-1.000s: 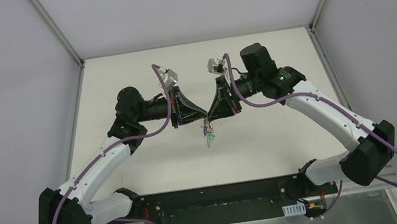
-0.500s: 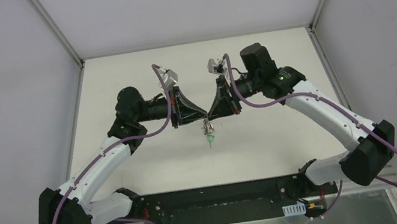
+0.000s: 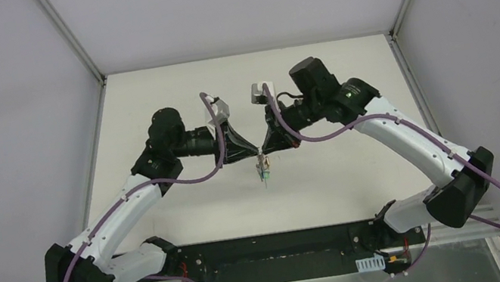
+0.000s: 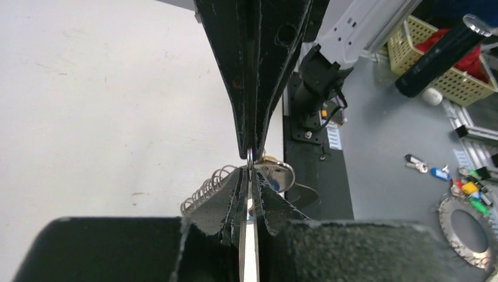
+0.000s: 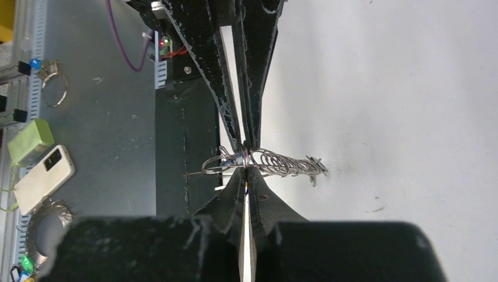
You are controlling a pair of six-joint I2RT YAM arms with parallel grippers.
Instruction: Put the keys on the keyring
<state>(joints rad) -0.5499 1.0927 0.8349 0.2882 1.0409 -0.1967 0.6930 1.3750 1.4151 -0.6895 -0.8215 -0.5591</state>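
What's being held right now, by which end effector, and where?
Silver wire keyring with small keys dangling: right end effector pinches its thin ring wire, left end effector opening around it, tip to tip.

Left wrist view, two o'clock: a yellow basket (image 4: pixel 464 88) holding something red, a black cylinder (image 4: pixel 443 56) overlapping it. Right wrist view, nine o'clock: a white phone (image 5: pixel 44 178) beside a green block (image 5: pixel 29 141)
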